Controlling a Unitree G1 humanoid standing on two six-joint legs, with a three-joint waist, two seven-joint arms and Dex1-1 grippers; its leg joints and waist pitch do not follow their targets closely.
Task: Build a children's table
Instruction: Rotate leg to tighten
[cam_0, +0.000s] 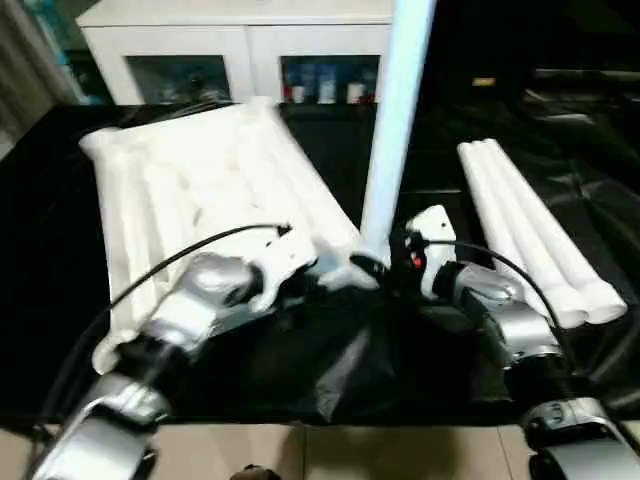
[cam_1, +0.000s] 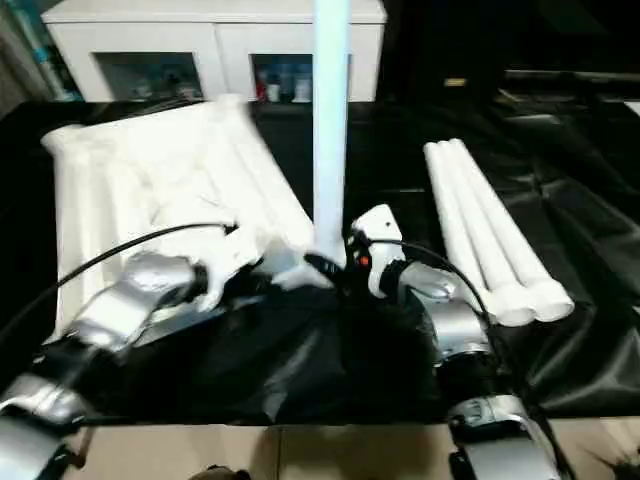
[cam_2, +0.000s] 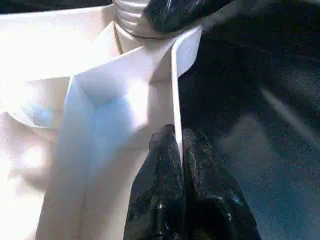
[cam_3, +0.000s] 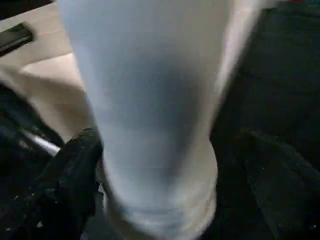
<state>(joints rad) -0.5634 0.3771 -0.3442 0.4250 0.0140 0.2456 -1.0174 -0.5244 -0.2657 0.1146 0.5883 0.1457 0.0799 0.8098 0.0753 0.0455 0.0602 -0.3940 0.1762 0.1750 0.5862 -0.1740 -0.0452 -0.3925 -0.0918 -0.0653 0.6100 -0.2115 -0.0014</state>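
Now — tabletop (cam_0: 200, 180): upside down on black sheet (cam_0: 330, 370).
Leg (cam_0: 395, 120): upright at near corner socket.
Left gripper (cam_2: 177, 150): pinching tabletop rim.
Right gripper (cam_3: 165, 175): fingers wide, straddling leg — no grip.
Spare legs (cam_0: 535, 235): lying right.

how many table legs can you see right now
4. One leg stands upright at the tabletop's near corner, between the grippers. Three legs lie side by side on the black sheet to the robot's right.
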